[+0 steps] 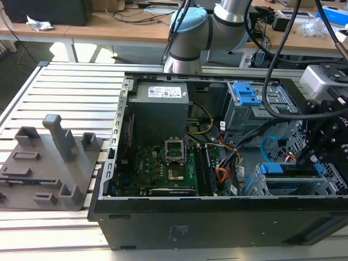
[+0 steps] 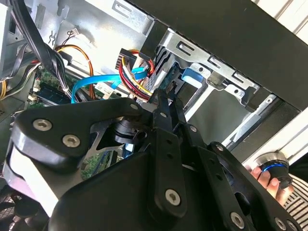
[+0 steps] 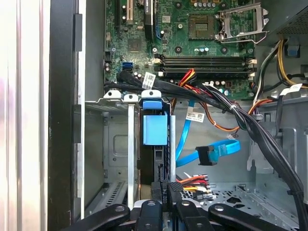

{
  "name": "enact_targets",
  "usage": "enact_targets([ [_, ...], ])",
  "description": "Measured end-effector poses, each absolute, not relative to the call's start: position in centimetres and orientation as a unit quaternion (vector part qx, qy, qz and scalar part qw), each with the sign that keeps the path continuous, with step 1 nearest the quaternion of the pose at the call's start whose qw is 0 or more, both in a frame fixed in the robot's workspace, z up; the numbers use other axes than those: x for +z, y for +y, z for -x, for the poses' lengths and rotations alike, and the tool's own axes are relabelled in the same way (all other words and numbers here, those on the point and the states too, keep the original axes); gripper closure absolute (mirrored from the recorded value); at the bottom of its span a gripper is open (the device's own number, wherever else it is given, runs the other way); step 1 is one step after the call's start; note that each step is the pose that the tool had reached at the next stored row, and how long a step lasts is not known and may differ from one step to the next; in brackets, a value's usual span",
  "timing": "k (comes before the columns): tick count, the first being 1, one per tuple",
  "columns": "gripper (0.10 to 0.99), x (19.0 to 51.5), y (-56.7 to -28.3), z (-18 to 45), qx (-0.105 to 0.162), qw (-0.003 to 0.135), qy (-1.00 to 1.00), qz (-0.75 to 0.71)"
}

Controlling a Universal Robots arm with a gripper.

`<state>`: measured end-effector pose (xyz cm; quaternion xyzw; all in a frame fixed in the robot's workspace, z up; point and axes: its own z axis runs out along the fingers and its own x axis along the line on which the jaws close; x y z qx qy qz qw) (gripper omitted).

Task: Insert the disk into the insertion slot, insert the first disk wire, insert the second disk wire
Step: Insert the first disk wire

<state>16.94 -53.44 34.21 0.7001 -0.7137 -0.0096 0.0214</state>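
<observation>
Jaws, nearly together, pinch the first disk wire (image 3: 164,191).

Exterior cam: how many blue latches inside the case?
2. One latch tops the grey cage, farther from the camera; the other sits in the silver cage at the exterior view's right. Cables or the arm may hide more.

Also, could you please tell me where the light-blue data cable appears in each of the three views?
Exterior view: the light-blue data cable loops toward the exterior view's right, above the blue disk tab.
First wrist view: it hangs beside the blue disk tab, its dark plug apparently unplugged.
Second wrist view: it arcs beside the coloured wire bundle, near the blue disk tab.
Shared landmark: the blue disk tab.
</observation>
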Motion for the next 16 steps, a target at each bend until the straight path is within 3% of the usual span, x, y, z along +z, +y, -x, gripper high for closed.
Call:
enact_targets([
  [16,0.91,33.8,-53.45,-17.42,-0.01,0.021,-0.714,-0.7],
])
